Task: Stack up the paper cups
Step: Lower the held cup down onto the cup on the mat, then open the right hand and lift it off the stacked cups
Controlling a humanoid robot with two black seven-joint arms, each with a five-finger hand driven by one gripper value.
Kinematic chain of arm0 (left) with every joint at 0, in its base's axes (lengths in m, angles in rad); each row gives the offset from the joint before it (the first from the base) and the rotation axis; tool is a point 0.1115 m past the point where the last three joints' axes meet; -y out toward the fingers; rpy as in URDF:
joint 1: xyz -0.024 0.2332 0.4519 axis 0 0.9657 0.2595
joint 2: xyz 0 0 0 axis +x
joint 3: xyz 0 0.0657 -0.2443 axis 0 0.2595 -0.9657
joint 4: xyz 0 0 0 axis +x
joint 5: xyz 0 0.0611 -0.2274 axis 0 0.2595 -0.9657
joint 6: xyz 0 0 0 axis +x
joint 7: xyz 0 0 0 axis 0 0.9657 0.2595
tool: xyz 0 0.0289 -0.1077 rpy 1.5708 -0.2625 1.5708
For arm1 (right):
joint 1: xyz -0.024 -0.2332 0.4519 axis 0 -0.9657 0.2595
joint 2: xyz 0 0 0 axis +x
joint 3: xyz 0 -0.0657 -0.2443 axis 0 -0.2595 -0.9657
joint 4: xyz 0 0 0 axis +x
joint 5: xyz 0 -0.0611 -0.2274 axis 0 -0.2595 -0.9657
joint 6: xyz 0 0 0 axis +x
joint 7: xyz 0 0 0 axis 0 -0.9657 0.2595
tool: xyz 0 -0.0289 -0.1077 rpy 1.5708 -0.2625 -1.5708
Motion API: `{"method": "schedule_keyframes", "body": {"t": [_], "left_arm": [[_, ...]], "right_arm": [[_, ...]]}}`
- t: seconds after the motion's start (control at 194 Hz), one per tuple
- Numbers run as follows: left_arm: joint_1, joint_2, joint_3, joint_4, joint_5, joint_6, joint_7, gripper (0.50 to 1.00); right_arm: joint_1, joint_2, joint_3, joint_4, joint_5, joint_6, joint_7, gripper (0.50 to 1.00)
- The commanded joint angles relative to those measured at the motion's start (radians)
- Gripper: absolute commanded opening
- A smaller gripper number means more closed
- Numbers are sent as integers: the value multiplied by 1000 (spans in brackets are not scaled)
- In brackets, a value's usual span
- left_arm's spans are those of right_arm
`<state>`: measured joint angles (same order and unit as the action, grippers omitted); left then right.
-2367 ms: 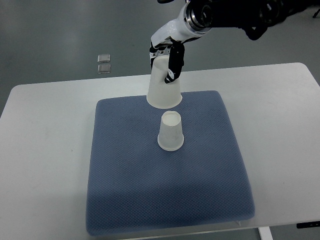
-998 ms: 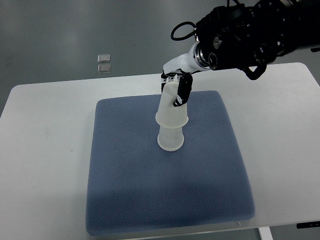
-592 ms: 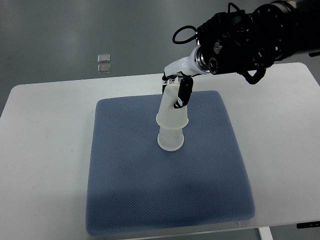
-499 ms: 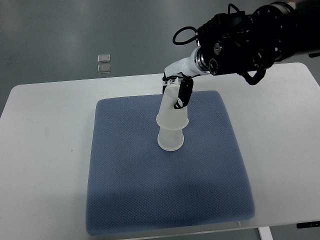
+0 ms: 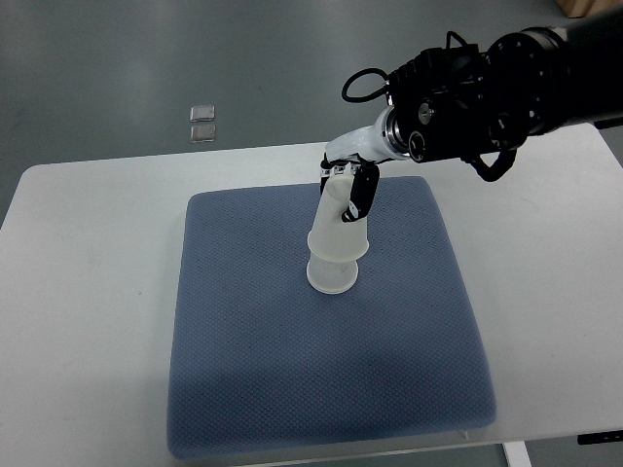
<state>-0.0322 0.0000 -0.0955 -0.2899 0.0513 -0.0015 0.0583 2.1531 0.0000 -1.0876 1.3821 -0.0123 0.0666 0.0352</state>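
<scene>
While the right hand (image 5: pixel 348 187) is closed around its upper end, the upper cup (image 5: pixel 339 226) is held mouth-down over the lower cup (image 5: pixel 332 275), its long axis tilted so that the closed base leans toward the far right corner of the surface (image 5: pixel 88 292). Two paper cups are counted, both inverted, and the rim of the upper one is seen to overlap the top of the lower one (how deeply it is seated cannot be told). The lower cup is stood mouth-down near the middle of the blue mat (image 5: pixel 321 379). One mat is laid on the white surface. Two small clear squares (image 5: pixel 202 122) are seen on the floor beyond the far edge.
</scene>
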Motion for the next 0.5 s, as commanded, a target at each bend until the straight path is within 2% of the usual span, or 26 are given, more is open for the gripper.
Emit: {"method": "schedule_keyframes", "body": {"t": [0.0, 0.407, 0.494], "left_arm": [[0, 0, 0, 0, -1, 0, 0, 1000], [0, 0, 0, -2, 1, 0, 0, 1000], [0, 0, 0, -2, 1, 0, 0, 1000]], "right_arm": [[-6, 0, 0, 0, 0, -8, 0, 588], [-44, 0, 2, 0, 0, -53, -1, 607], [-47, 0, 3, 0, 2, -60, -1, 633]]}}
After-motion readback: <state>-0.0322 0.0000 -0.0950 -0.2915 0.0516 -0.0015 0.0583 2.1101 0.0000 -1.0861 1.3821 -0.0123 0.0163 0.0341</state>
